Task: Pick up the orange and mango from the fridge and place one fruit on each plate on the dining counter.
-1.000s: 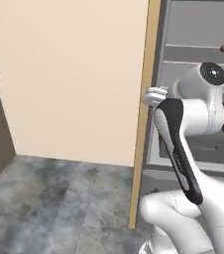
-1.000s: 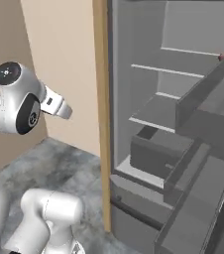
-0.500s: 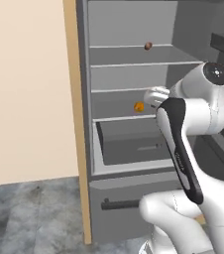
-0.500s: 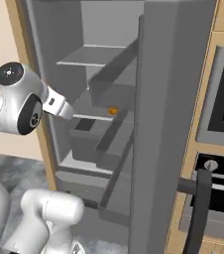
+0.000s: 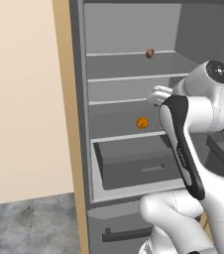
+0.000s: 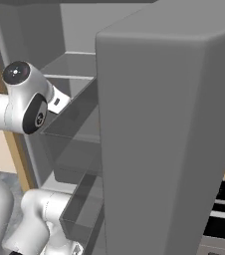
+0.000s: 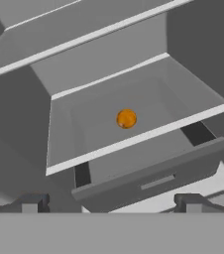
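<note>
View swung further onto fridge (image 5: 79, 124) interior. Orange (image 7: 126, 118) on shelf, frame centre, untouched. Gripper (image 7: 111, 202) wide open, empty. 0 of 2 fruits placed; likely mango on upper shelf.

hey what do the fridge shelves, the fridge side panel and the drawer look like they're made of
Shelves: look like see-through grey plastic or tinted glass, with lighter front edges. It's a render, so that's open.
Side panel: tan, flat and even, probably wood or laminate; no grain shows.
Drawer: darker grey, matte, likely plastic, with a small recessed handle.
</note>
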Tool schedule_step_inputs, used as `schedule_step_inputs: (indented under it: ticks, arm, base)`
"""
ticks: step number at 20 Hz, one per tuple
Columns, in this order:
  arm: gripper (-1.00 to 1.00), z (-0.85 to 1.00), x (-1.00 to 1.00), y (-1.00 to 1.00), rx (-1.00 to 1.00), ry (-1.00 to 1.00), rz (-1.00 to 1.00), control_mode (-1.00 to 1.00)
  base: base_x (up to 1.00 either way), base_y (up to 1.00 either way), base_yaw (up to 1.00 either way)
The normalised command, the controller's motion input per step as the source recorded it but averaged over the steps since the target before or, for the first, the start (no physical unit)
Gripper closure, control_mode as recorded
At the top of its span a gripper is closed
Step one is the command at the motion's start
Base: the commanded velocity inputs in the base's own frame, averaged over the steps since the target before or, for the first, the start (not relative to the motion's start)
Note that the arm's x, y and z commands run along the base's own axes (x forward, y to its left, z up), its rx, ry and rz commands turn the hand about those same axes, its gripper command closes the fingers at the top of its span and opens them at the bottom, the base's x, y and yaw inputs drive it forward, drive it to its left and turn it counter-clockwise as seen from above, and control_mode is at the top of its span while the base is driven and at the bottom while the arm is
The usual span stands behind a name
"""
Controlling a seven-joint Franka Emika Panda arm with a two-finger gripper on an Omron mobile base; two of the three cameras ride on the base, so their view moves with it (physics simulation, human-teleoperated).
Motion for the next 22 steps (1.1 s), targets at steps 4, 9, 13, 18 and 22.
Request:
schedule_step_inputs:
  ticks: [4,9,13,18,22]
  arm:
    - [-1.00,0.00,0.00,0.00,0.00,0.00,0.00,1.00]
    - [-1.00,-0.33,0.06,-0.02,-0.04,0.00,0.00,-1.00]
    - [-1.00,-1.00,0.62,-0.01,-0.13,0.27,0.00,-1.00]
    - [-1.00,-0.74,0.80,-0.15,-0.15,0.14,0.07,-1.00]
    - [-1.00,-0.31,0.55,-0.46,-0.09,0.00,0.09,-1.00]
  base:
    - [0.00,0.00,0.00]
    - [0.00,0.00,0.00]
    - [0.00,0.00,0.00]
    - [0.00,0.00,0.00]
    - [0.00,0.00,0.00]
